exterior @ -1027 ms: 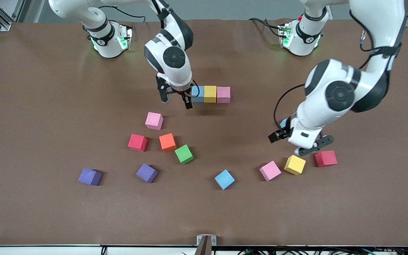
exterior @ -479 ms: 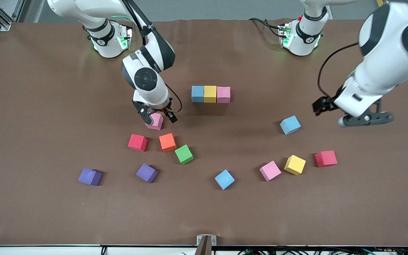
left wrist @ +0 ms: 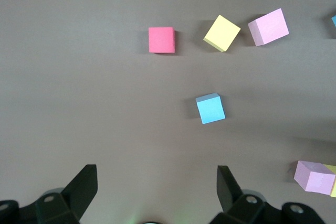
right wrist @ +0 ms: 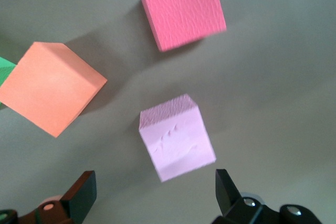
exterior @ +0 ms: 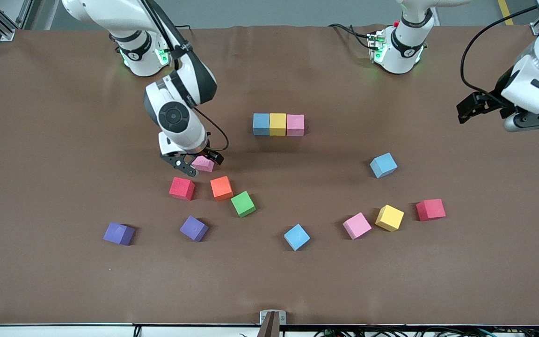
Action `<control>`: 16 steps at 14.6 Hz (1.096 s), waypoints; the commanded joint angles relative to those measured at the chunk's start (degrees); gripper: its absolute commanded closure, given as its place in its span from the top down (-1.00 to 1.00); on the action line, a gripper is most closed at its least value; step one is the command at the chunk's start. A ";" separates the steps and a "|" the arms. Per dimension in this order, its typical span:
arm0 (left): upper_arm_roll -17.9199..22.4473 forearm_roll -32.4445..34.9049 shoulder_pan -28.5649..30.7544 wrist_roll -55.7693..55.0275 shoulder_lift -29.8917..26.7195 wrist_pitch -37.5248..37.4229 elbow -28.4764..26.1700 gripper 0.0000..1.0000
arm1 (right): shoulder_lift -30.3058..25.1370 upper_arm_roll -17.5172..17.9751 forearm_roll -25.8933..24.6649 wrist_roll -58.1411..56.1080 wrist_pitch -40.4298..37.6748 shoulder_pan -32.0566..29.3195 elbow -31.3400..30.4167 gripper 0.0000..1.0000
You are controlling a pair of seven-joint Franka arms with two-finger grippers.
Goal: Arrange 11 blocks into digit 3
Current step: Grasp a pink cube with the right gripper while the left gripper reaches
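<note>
A row of blue (exterior: pixel 261 124), yellow (exterior: pixel 277 124) and pink (exterior: pixel 295 125) blocks touches mid-table. My right gripper (exterior: pixel 199 162) hangs open low over a loose pink block (exterior: pixel 202 163) (right wrist: pixel 177 137), its fingertips (right wrist: pixel 227 182) clear of the block. Red (exterior: pixel 182 188), orange (exterior: pixel 222 187) and green (exterior: pixel 243 204) blocks lie just nearer the camera. My left gripper (exterior: pixel 498 117) is open, empty and raised at its end of the table. Blue (exterior: pixel 383 164), pink (exterior: pixel 357 225), yellow (exterior: pixel 389 217), red (exterior: pixel 430 209) and another blue (exterior: pixel 296 237) lie loose.
Two purple cubes (exterior: pixel 119 233) (exterior: pixel 193 228) sit near the front edge toward the right arm's end. The left wrist view shows the blue block (left wrist: pixel 210 108) on bare brown table (left wrist: pixel 79 103), with red (left wrist: pixel 161 40), yellow (left wrist: pixel 221 33) and pink (left wrist: pixel 268 27) past it.
My right gripper moved from the row's blue end down over the loose pink block. The left arm rose and swung away toward its end of the table, uncovering the blue block.
</note>
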 commanded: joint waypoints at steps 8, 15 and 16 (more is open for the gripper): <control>0.15 -2.17 -0.34 0.64 0.93 0.45 -0.32 1.00 | -0.65 1.16 -0.82 -12.44 9.16 -3.09 -6.22 1.00; -0.47 -2.17 -0.96 0.82 4.18 2.81 -2.68 1.00 | -0.48 1.33 -0.82 -13.76 16.45 -1.77 -12.10 1.00; -0.47 -2.17 -0.96 0.82 4.18 5.09 -4.69 1.00 | -0.48 1.33 -0.82 -13.67 18.64 -1.59 -12.99 1.00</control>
